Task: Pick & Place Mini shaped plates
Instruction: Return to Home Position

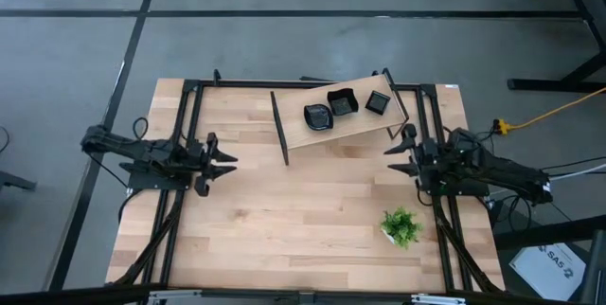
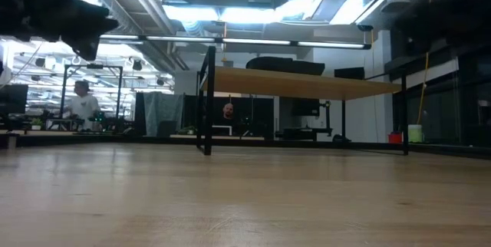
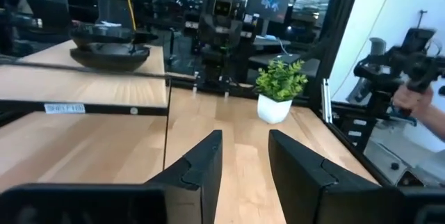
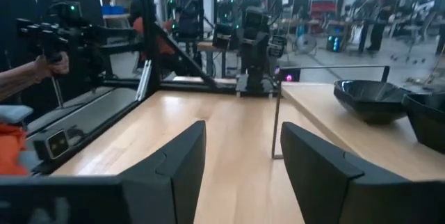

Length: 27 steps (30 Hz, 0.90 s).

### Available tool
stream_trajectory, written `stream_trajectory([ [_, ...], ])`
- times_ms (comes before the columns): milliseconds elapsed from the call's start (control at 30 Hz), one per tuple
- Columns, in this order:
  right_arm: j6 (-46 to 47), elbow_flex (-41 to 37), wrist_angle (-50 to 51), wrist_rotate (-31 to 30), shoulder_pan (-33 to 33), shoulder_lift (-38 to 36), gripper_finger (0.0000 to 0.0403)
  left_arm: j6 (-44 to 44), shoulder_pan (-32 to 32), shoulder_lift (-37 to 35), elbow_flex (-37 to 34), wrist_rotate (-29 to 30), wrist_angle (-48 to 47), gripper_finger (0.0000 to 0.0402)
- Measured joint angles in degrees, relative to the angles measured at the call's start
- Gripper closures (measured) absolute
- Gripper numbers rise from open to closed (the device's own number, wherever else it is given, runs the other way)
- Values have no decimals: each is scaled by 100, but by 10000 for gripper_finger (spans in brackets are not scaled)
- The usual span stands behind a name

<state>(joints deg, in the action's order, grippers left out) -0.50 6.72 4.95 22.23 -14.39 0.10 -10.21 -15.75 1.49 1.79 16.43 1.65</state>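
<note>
Dark left end effector released, level, pointing inward, right end effector likewise released

Light wooden table on a grey floor. Raised wooden shelf on black legs at the far side. Small green plant in a white pot near the right edge, well apart from the shelf. Yellow cable on the floor beyond.

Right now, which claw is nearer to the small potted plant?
The right. The right claw is close to the potted plant, on the same side of the table; the left claw is across it, much farther.
</note>
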Motion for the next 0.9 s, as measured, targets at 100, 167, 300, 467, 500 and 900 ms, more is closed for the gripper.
stream_trajectory([
  [100,150,-459,-747,-31,0,0,217,48,0,-147,238,11,-430,290],
  [167,317,-641,-1015,-197,2,-4,217,119,0,-144,436,-3,-686,290],
  [300,342,-638,-1412,-573,49,-4,217,309,0,-147,722,56,-1110,290],
  [467,159,-633,-1761,-254,197,-3,217,352,1,-147,915,169,-1444,290],
  [500,187,-633,-1582,-440,240,-4,217,352,0,-147,916,184,-1460,290],
  [900,336,-638,-995,-2974,1507,-2,217,305,0,-148,652,399,-1200,290],
])
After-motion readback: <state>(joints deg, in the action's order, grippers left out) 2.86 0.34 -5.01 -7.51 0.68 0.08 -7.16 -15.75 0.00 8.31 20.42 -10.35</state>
